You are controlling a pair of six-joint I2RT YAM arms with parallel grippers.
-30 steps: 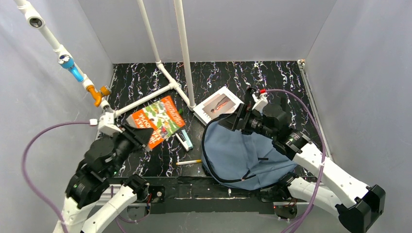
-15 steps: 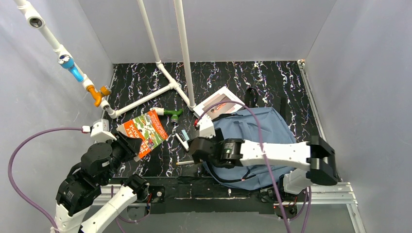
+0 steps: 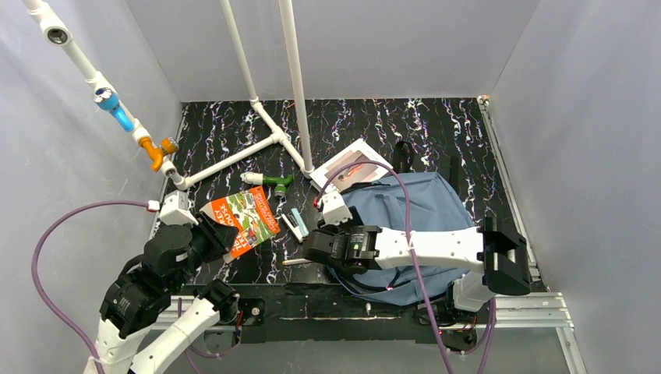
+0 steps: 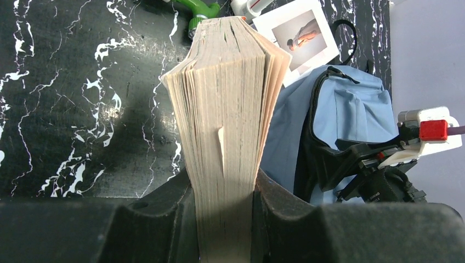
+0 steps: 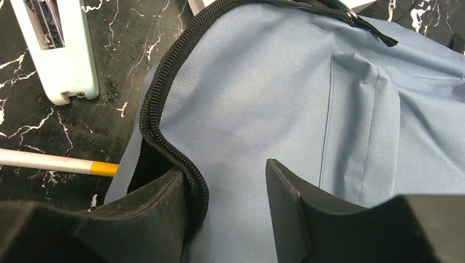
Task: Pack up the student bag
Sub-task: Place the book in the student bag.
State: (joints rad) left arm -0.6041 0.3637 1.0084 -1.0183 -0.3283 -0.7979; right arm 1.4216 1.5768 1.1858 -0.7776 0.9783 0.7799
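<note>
The student bag (image 3: 425,210) is a slate-blue backpack lying flat right of centre, with its black zipper edge (image 5: 164,109) open on the left. My right gripper (image 3: 323,248) is open at that edge (image 5: 227,175). Its left finger sits under the zipper lip in the opening, and its right finger is over the blue fabric. My left gripper (image 3: 212,235) is shut on an orange and green book (image 3: 243,220) and holds it off the table. Its cream page edges (image 4: 227,109) fill the left wrist view, with the bag (image 4: 345,109) beyond.
A white picture book (image 3: 352,162) lies partly under the bag's far edge. A pale blue stapler (image 3: 295,224), a white and yellow pencil (image 3: 300,261) and a green and white tool (image 3: 269,180) lie left of the bag. A white pipe frame (image 3: 269,136) stands behind.
My right arm has swung from the bag's far side to its near-left zipper edge, and the bag now lies flatter. My left gripper has drawn the book nearer and leftward, uncovering the green tool.
</note>
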